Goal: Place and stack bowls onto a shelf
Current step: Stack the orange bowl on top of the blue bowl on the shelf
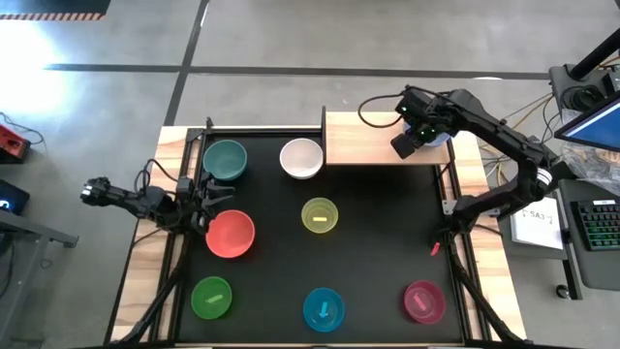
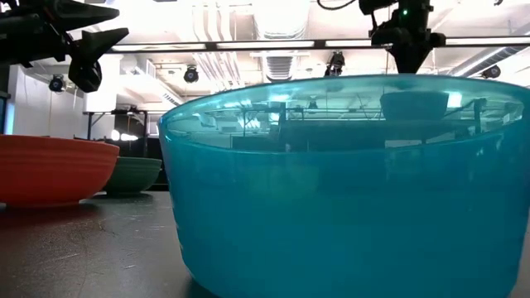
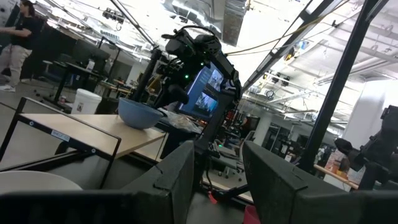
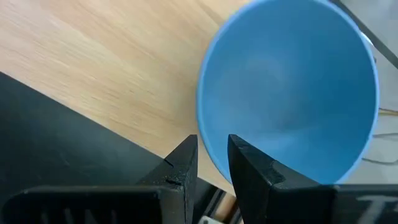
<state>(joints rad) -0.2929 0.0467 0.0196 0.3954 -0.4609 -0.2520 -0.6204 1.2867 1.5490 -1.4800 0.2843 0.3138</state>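
The pale blue bowl [image 4: 292,87] stands upright on its base at the right end of the pale wood shelf [image 1: 363,139], at the table's far edge. My right gripper [image 4: 213,155] hangs over it, pointing down and open by a narrow gap. One finger is inside the near rim and one outside, and the rim runs through the gap clear of both. My left gripper [image 1: 206,201] is open and hovers level just behind the red bowl [image 1: 231,233], between it and the teal bowl. The teal [image 1: 225,158], white [image 1: 301,158], yellow [image 1: 320,215], green [image 1: 212,297], cyan [image 1: 324,308] and magenta [image 1: 424,301] bowls rest on the black tabletop.
The rest of the shelf plank [image 4: 106,68] left of the pale blue bowl is bare wood. A black upright [image 1: 323,126] stands at the shelf's left end. A keyboard and papers [image 1: 542,218] lie beyond the table's right edge. A person [image 3: 15,31] stands far off in the room.
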